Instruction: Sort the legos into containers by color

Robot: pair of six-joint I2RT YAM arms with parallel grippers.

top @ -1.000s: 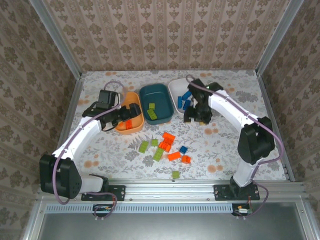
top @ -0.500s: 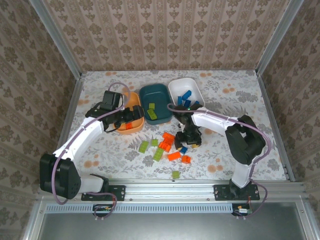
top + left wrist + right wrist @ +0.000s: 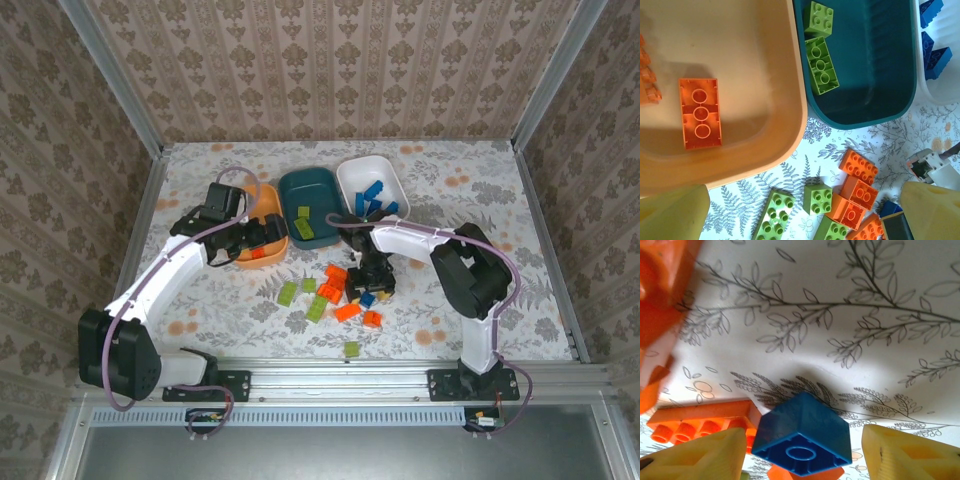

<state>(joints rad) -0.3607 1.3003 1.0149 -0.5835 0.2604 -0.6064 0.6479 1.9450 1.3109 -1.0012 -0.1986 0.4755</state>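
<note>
**A:** Where do the legos sit?

**B:** The orange dish (image 3: 750, 40) holds an orange brick (image 3: 700, 113) lying underside up, with 3 round tubes showing. The teal dish (image 3: 875, 60) has 2 lime bricks (image 3: 822, 65), one studs up and one underside up, close together. The white dish (image 3: 370, 163) carries several blue bricks (image 3: 375, 200).

**A:** And the loose ones?

**B:** A cluster of orange and lime pieces (image 3: 335, 283) lies on the floral bench (image 3: 240, 305) in front of the dishes. 1 lime brick (image 3: 352, 349) sits apart, near the front rail (image 3: 350, 372).

**A:** The tools?

**B:** The left tool (image 3: 805, 215) is spread wide with nothing pinched, hovering over the orange dish's near rim. The right tool (image 3: 802, 460) is down at the cluster. Its yellow fingers (image 3: 695, 457) stand on either side of a small blue brick (image 3: 802, 435). That brick is tipped so its hollow underside and 1 round tube face the wrist camera. A sliver of bench shows on each side of it, so the tool is spread, not pinching. An orange studded brick (image 3: 700, 420) lies just beside it.
</note>
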